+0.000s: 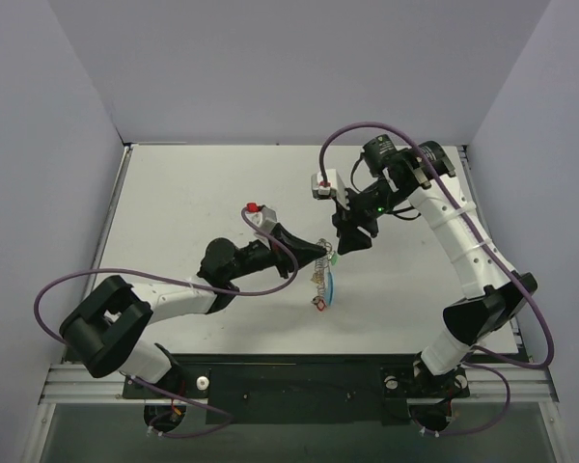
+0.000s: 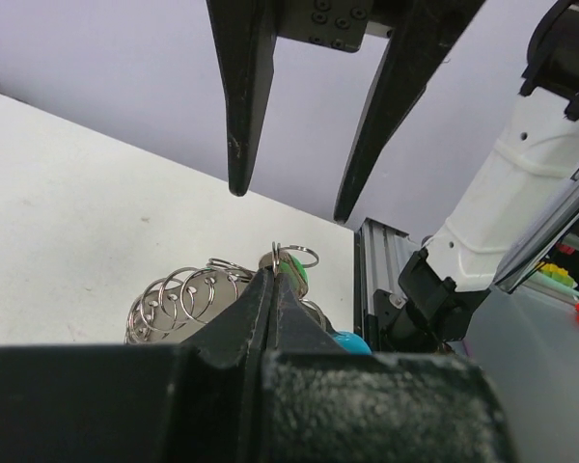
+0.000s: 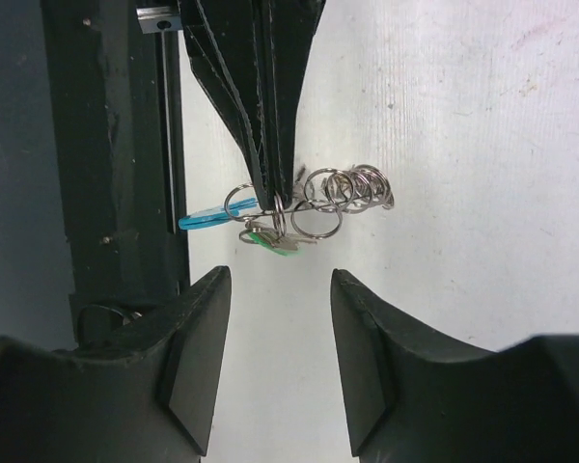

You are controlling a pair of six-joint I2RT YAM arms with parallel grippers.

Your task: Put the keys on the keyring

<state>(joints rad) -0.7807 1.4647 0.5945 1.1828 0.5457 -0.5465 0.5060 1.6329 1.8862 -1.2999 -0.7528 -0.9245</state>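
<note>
The left gripper (image 2: 273, 278) is holding its jaws pressed together, pinching one thin wire loop of the keyring (image 3: 352, 188) right at the tips. The remaining coiled loops are trailing off to one side of those tips. They are not resting on the table (image 3: 482, 145). The green key (image 3: 270, 241) is hanging just beneath the pinch point among several small rings, and it is unclear whether it is already threaded on the main loop. A light-blue piece (image 3: 205, 220) is projecting from the tips on the side opposite the coils.

The right gripper (image 3: 278, 282) is facing the left tips with its jaws spread and nothing between them. The green key is sitting just ahead of the gap, near its centre line.

Likely hazards from this position:
- The right jaws are standing wider than the key, so closing here is likely to trap a neighbouring small ring or a coil along with it
- The left pinch is bearing on thin wire only, so any pull from the right side is likely to drag the loop out of the tips
- The key is hanging free, so a light touch is likely to swing it out of the gap
- The two sets of fingertips are working very near each other, so a small advance is risking contact between them
</note>
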